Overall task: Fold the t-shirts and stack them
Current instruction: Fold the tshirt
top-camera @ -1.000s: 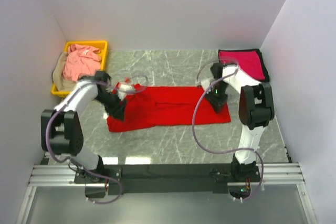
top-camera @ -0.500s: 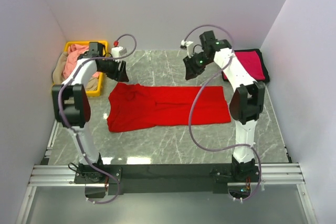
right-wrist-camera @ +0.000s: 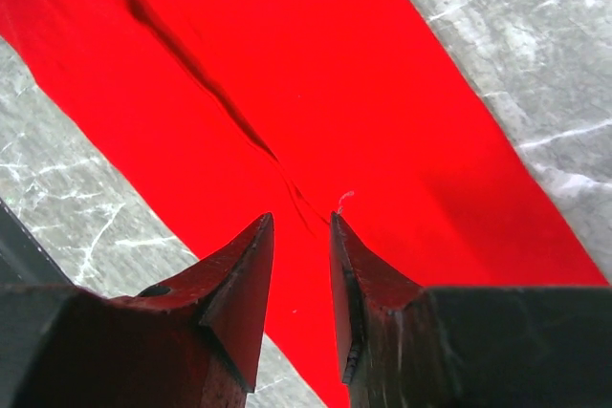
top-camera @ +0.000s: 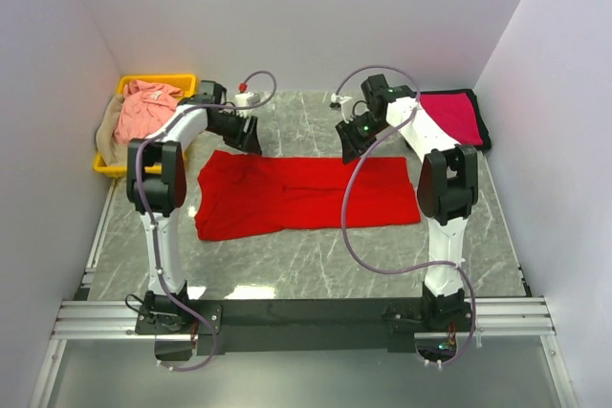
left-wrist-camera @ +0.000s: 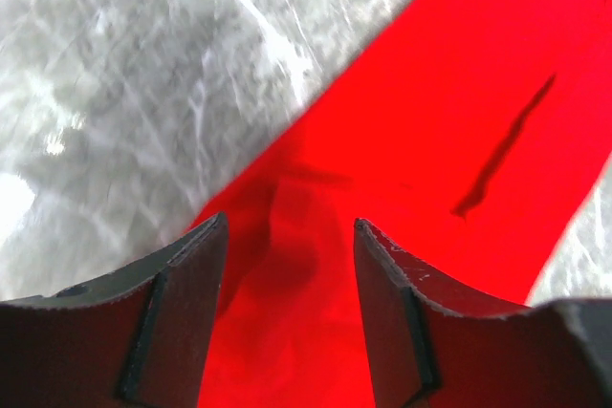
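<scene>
At the far left, a yellow plastic bin (top-camera: 158,77) is holding a crumpled salmon pink cloth t-shirt (top-camera: 148,112), which is sitting on a tan cloth t-shirt (top-camera: 107,138) that is spilling over the bin's left side. Just right of the bin, the left gripper (top-camera: 247,133) is hanging over the far left corner of the bright red cloth t-shirt (top-camera: 306,196). Its dark fingers (left-wrist-camera: 182,274) are standing well apart, gripping nothing. The red shirt is lying spread flat across the middle of the grey marbled table (top-camera: 306,112), with a few creases showing. Over its far right part the right gripper (top-camera: 346,140) is hovering, its fingers (right-wrist-camera: 234,274) parted by only a narrow gap, empty, with red cloth showing between them. At the far right corner of the table a crimson-magenta cloth t-shirt (top-camera: 451,112) is lying folded into a flat square, close to the red one.
</scene>
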`<state>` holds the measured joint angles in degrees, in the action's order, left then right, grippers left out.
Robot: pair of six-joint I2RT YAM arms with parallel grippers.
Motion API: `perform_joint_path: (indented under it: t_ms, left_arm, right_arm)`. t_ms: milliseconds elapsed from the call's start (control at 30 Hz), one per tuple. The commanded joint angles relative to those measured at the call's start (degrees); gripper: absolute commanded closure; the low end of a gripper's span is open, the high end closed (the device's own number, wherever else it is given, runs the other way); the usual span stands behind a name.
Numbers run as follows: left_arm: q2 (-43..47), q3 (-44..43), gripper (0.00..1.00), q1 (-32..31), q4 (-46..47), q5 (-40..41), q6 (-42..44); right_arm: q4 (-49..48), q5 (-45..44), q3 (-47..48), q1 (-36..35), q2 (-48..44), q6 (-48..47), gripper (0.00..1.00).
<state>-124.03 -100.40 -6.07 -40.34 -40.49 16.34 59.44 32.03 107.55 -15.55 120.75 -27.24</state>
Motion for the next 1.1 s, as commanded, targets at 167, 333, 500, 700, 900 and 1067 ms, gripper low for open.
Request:
perform_joint_path:
  t_ms: [167, 333, 500, 700, 900, 1067]
  left_arm:
    - [-1.84, -1.82, 0.39, -1.67, 3.77, 5.85, -2.01]
    - [-2.89, -3.93, 0.50, -2.02, -1.23, 3.41, 0.53]
    - [-0.87, -2.35, 0.53, -2.28, -2.90, -1.86, 2.99]
    - [0.44, -2.00, 0.81, -2.72, -2.66, -4.51, 3.53]
    - [6.42, 2.39, 0.99, -5.27, 3.42, -3.54, 4.40]
    - [13.01, 9.50, 0.99, -8.86, 5.97, 0.40, 7.30]
  right_arm:
    - [-0.47, 0.14, 1.17, 1.84, -4.12, 0.61, 0.63]
    - [-0.55, -0.30, 1.00, 1.84, -4.20, 0.61, 0.63]
    - [-0.29, -1.09, 0.82, 1.84, -3.94, 0.09, 0.64]
    - [-0.82, -1.27, 0.03, 1.84, -4.29, 0.26, 0.64]
    - [-0.64, -1.01, 0.65, 1.84, -3.94, 0.61, 0.64]
    - [0.06, -0.66, 0.82, 1.93, -3.68, 0.53, 0.64]
